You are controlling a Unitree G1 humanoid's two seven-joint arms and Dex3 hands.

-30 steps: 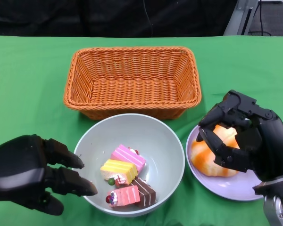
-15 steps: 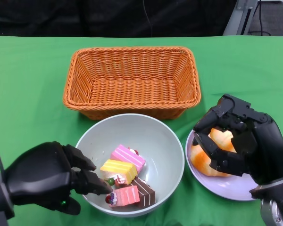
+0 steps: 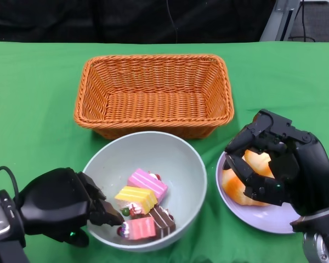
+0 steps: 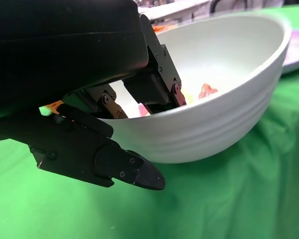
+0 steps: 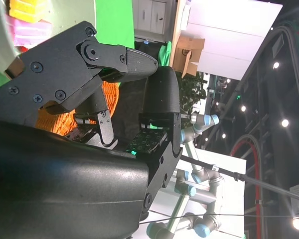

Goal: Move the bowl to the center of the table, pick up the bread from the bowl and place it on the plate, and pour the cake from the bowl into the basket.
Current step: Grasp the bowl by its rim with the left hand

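The left hand (image 3: 63,205) straddles the near-left rim of the bowl (image 3: 170,150), fingers inside, thumb beneath. Just past its fingertips lie the cake pieces (image 3: 142,205). The right hand (image 3: 279,164) hovers above the bread (image 3: 247,175) on the plate (image 3: 263,219). Beyond both sits the basket (image 3: 153,93).

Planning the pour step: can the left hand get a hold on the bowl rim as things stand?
Probably yes. The left hand is already at the bowl's near rim, fingers over the edge inside and another beneath the wall outside. Nothing blocks it; the cakes lie close by.
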